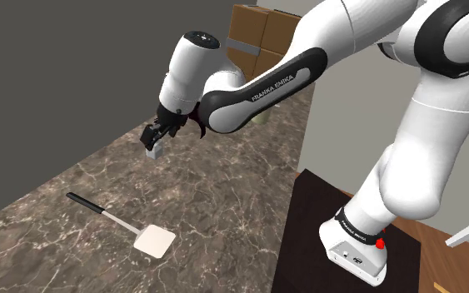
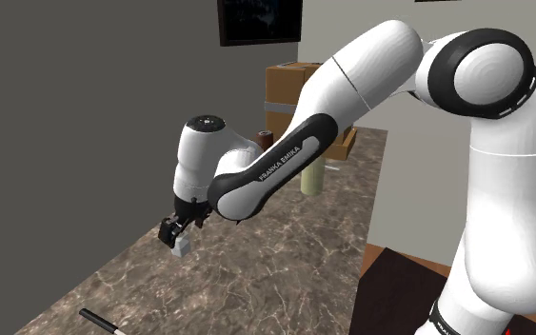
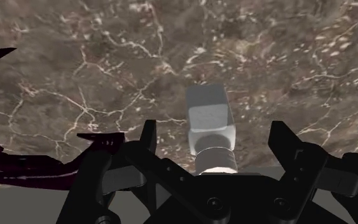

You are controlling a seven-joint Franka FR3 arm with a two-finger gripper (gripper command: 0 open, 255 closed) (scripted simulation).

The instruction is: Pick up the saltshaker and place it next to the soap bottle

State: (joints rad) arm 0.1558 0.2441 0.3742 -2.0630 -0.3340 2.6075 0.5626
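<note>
I see gripper [image 3: 214, 127] jaws released: fingers apart either side of grey shaker [image 3: 208, 113], not touching it. Shaker sits betw. them at marble counter [image 1: 224, 200], well apart from soap bottle [image 2: 311, 179]. Spatula [image 1: 132, 229] lies apart on counter.

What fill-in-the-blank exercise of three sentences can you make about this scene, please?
1. The flat white spatula on the brown veined stone counter has a ___ handle.
2. The small grey block-shaped saltshaker is between the black fingers, which are ___, not shut.
3. The pale cylindrical soap bottle stands near brown cardboard ___.
Missing words: black; open; boxes.
</note>
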